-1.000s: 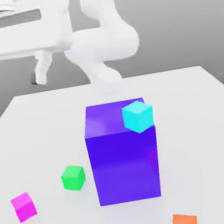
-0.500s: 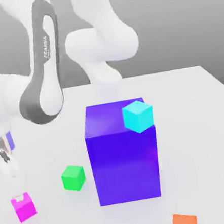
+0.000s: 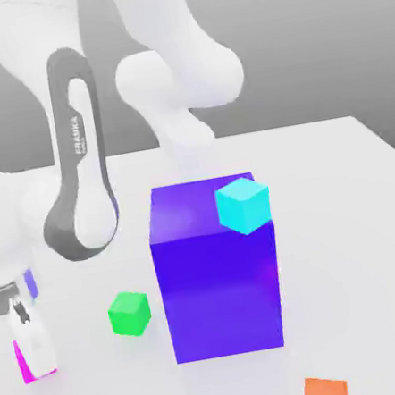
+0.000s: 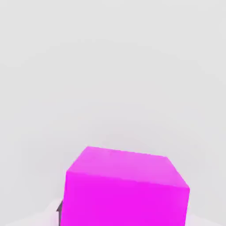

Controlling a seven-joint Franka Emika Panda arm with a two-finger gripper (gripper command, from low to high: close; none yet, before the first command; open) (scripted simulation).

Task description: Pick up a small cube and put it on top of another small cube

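The small magenta cube (image 3: 22, 364) sits at table level at the exterior view's left, mostly hidden behind a white finger (image 3: 38, 347). My gripper (image 3: 34, 361) has come down over it and is shut on it. In the hand view the magenta cube (image 4: 126, 187) looms large and close, with white table beyond it. The small green cube (image 3: 129, 313) rests on the table a short way toward the exterior view's right of the gripper, apart from it.
A big blue-purple block (image 3: 218, 279) stands mid-table just beyond the green cube, with a small cyan cube (image 3: 243, 204) on its top corner. A small orange cube (image 3: 324, 393) lies near the front edge. The arm's elbow hangs above the white table (image 3: 349, 212).
The gripper came down from high at the back left to the magenta cube, then lowered fully over it and closed on it. The other cubes have not moved.
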